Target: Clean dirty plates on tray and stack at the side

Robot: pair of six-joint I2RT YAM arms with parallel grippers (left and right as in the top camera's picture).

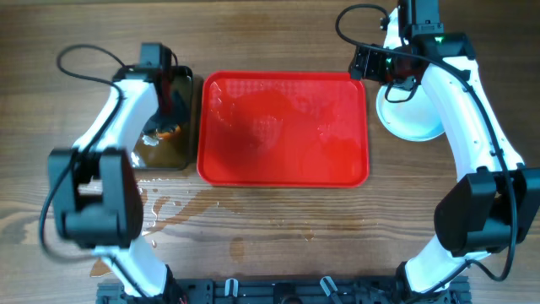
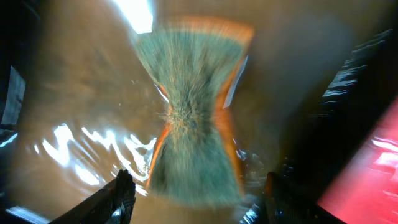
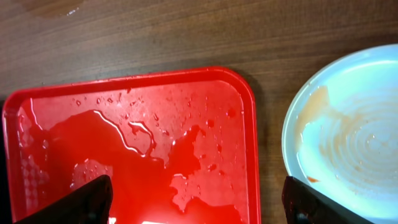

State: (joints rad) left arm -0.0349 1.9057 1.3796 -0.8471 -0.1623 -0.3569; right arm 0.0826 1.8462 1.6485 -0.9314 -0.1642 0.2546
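The tray [image 1: 283,169] lies open from above; a plate [image 1: 413,122] sits just beside its right edge; a pan [image 1: 169,154] flanks its left.

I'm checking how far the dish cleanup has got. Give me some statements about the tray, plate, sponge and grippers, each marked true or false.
1. The tray holds no plates. True.
2. The tray is dry. False: pools and drops of water lie on it.
3. A plate sits on the table to the right of the tray. True.
4. The sponge lies on the tray. False: it is in the black pan of brown water.
5. The right gripper is clamped on the plate. False: its jaws stand open and hold nothing.
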